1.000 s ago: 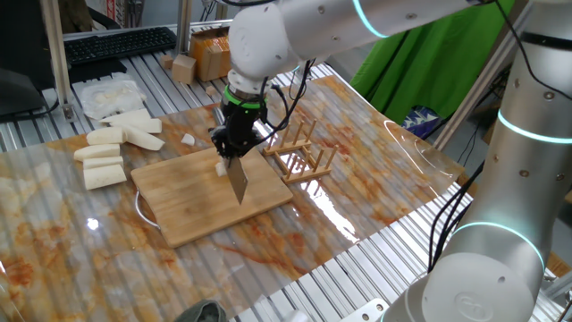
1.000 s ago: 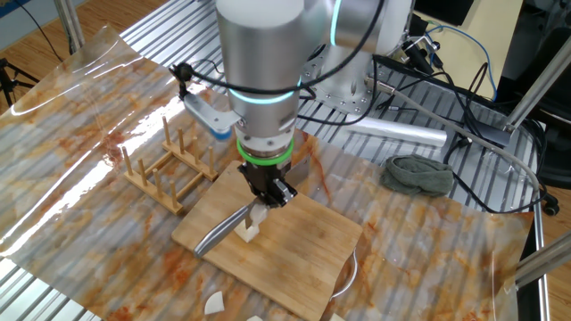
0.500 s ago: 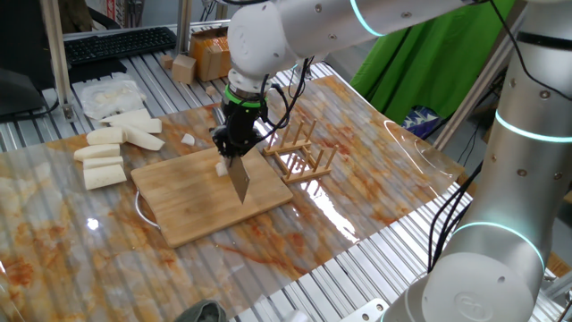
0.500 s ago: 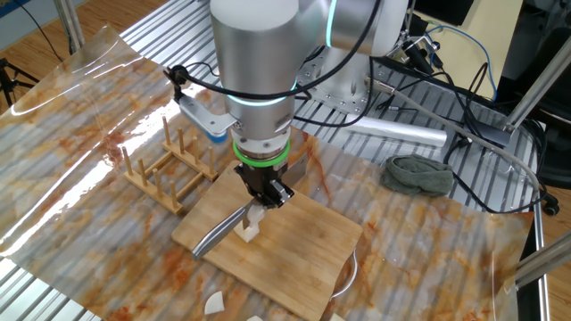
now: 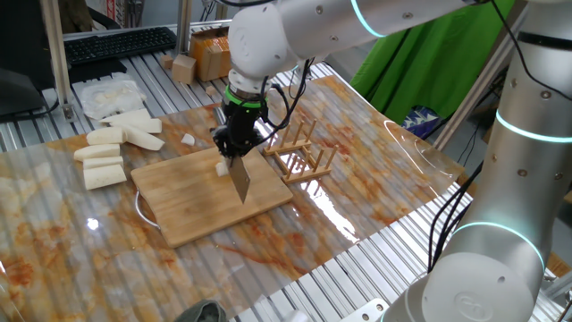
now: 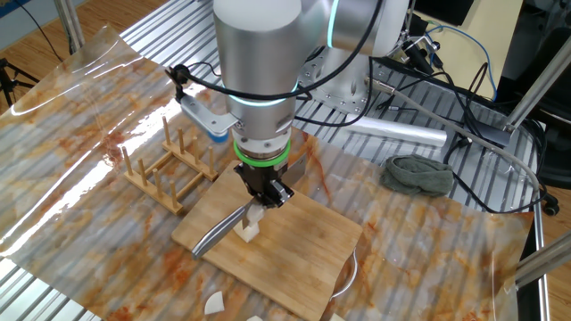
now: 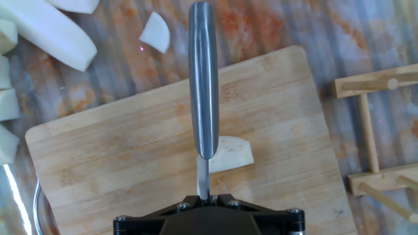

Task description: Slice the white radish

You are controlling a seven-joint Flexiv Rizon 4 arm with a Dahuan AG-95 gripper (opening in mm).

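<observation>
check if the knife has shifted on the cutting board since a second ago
No. In one fixed view the knife keeps the same spot against the cutting board and wooden rack, its blade on the white radish.

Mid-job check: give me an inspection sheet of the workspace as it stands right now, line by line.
Surface: marbled sheet over a slatted table; bamboo cutting board on it.
Job's things: white radish piece on the board, under the knife.
Clutter: larger radish sticks and a stray chunk off the board; wooden rack; grey cloth.
End effector: shut on the knife, pointing down, blade resting on the radish piece.
Cables: black cables behind the arm's base.
Surroundings: keyboard, cardboard box, green cloth.
</observation>
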